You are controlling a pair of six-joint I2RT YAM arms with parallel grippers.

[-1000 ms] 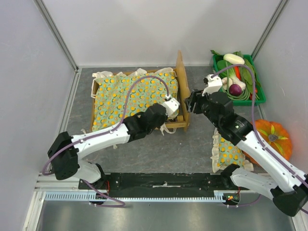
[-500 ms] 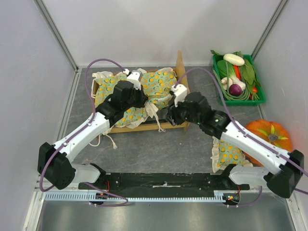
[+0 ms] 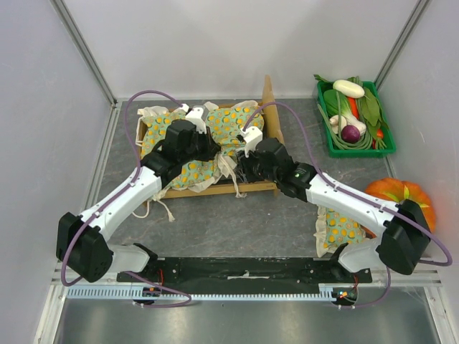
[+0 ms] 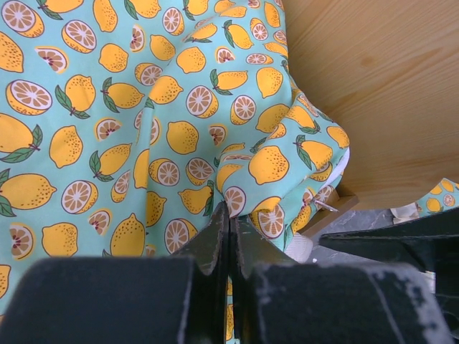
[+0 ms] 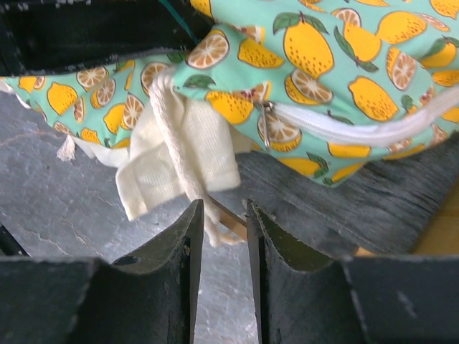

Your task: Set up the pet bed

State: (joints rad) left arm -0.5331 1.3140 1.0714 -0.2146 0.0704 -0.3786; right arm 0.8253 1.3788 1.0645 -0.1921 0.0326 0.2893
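Left hand [image 4: 228, 213] pinched tight on blanket [image 4: 107, 143] — right hand [image 5: 222, 209] barely parted, perhaps astride cream cord [image 5: 179, 147]

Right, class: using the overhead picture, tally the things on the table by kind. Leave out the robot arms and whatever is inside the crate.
Wooden bed frame: 1
Lemon-print soft pieces: 2, the blanket and the pillow
Green crate: 1
Pumpkin: 1
Total: 5

The left arm [image 3: 133, 195] and right arm [image 3: 341, 201] hung over the pet bed [image 3: 215, 189], crowding it; bunched blanket [image 3: 233, 125] and tall headboard [image 3: 270, 100] hemmed the right end. Bare table [image 3: 229, 222] lay open in front.
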